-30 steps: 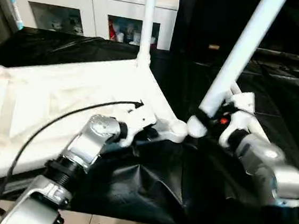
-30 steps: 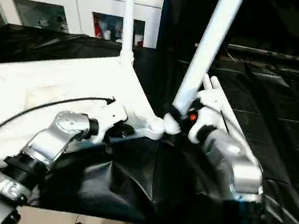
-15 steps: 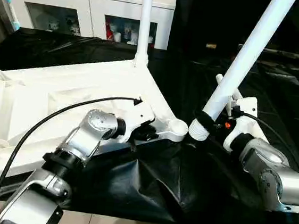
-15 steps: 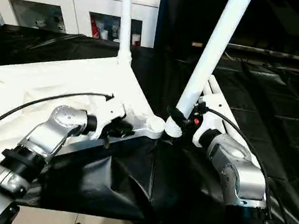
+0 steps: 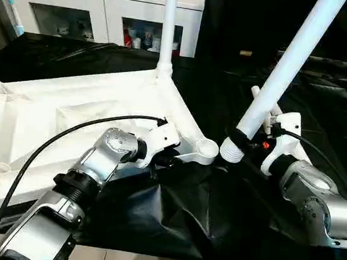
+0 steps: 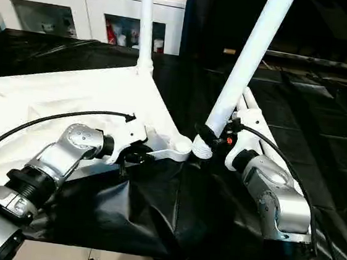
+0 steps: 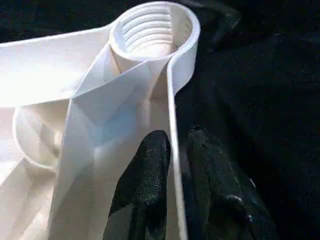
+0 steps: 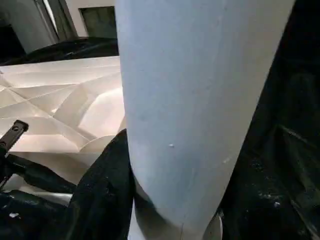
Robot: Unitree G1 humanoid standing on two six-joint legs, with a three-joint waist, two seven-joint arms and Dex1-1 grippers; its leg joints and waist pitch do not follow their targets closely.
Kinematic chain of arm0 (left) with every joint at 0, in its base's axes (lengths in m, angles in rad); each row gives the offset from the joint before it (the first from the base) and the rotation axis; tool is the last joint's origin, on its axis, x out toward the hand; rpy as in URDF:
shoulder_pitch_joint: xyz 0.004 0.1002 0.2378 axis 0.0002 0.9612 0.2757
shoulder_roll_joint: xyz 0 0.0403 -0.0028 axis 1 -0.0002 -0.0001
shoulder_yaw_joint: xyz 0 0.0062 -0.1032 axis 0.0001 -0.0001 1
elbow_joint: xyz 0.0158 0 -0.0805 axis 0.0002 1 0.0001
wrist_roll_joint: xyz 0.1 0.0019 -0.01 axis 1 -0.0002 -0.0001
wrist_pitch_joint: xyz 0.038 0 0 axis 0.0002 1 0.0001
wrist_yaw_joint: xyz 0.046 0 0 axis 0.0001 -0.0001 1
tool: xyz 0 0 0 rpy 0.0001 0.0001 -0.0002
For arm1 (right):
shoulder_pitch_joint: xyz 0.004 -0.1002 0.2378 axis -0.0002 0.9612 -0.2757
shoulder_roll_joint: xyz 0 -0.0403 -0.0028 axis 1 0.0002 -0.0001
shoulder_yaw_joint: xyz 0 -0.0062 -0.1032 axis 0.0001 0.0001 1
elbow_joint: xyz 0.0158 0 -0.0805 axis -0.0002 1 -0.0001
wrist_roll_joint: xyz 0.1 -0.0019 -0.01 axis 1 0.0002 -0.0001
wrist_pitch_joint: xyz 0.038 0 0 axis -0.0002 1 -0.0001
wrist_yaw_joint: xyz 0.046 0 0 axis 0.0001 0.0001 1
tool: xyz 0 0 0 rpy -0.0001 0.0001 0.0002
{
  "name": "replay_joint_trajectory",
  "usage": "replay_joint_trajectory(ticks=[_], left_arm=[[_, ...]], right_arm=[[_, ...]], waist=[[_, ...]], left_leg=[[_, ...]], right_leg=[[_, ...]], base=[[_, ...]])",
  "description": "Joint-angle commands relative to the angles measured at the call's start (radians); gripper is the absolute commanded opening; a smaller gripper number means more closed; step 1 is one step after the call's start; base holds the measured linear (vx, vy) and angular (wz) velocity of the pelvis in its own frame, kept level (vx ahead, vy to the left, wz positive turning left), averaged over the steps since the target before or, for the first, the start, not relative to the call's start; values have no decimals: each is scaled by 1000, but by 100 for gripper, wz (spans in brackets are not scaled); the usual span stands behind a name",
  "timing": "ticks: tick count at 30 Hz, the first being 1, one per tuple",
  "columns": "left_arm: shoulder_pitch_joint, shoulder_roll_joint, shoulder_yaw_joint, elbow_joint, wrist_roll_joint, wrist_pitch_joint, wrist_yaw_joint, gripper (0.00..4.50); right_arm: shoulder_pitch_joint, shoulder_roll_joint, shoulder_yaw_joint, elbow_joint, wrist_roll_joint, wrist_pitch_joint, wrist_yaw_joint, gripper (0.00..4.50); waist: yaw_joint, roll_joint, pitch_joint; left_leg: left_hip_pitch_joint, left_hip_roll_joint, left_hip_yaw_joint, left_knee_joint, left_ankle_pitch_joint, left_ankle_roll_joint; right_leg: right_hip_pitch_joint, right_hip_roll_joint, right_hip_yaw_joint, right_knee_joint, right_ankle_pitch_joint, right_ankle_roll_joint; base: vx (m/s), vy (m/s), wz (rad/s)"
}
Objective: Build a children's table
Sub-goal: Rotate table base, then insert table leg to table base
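The white tabletop [image 5: 70,110] lies upside down on a black-covered surface, ribbed underside up. One white leg [image 5: 168,24] stands upright in its far corner socket. My left gripper [image 7: 172,192] is shut on the tabletop's near rim, one black finger [image 7: 145,185] on each side, just behind the open threaded corner socket [image 5: 206,148]. My right gripper [image 5: 245,142] is shut on a second white leg [image 5: 285,67], which leans up to the right. Its ribbed lower end [image 6: 201,146] sits just beside that socket, outside it. Two more legs [image 6: 256,123] lie behind my right wrist.
A black sheet [image 5: 170,216] covers the work surface and hangs in folds at the front edge. A white cabinet [image 5: 100,4] with glass doors stands behind. A black cable [image 5: 47,148] runs along my left forearm.
The held leg's lower end has stayed in place beside the near corner socket. My left gripper has stayed in place on the rim. The camera has steadied.
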Motion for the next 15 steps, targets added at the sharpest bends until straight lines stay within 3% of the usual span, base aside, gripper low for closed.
replay_joint_trajectory(ticks=[1, 2, 8, 9, 12, 15], left_arm=[[-10, 2, 13, 4, -11, -12, -8, 90], [-9, 1, 18, 3, -21, -15, -16, 90], [-3, 5, 13, 9, -20, -23, -19, 90], [-2, 5, 13, 10, -21, -23, -20, 62], [-2, 6, 14, 14, -21, -22, -20, 52], [-4, 8, 8, 29, -8, -27, -12, 9]], right_arm=[[-3, -11, -13, -31, 5, 3, 7, 187], [-6, -14, -9, -28, 6, 4, 10, 187], [-12, -16, -5, -25, 6, 6, 14, 187], [-13, -16, -4, -25, 6, 6, 14, 187], [-14, -16, -5, -25, 5, 7, 16, 187], [-16, -15, -3, -26, 5, 9, 18, 187]], waist=[[-1, -3, -69], [0, -6, -69], [-1, -5, -70], [-1, -5, -70], [-1, -6, -70], [-1, -7, -70]], left_leg=[[22, 55, -24, -73, -266, 5], [21, 54, -23, -72, -262, 7], [20, 55, -23, -73, -250, 10], [19, 55, -23, -73, -250, 10], [19, 55, -23, -72, -246, 10], [18, 54, -22, -72, -243, 12]], right_leg=[[46, -94, 52, -93, -348, -147], [47, -95, 52, -94, -355, -144], [46, -93, 52, -90, -330, -147], [47, -94, 52, -90, -330, -148], [47, -94, 52, -90, -331, -147], [48, -94, 53, -91, -331, -145]], base=[[0, 0, 0], [0, 0, 0], [0, 0, 0], [0, 0, 0], [0, 0, 0], [0, 0, 0]])
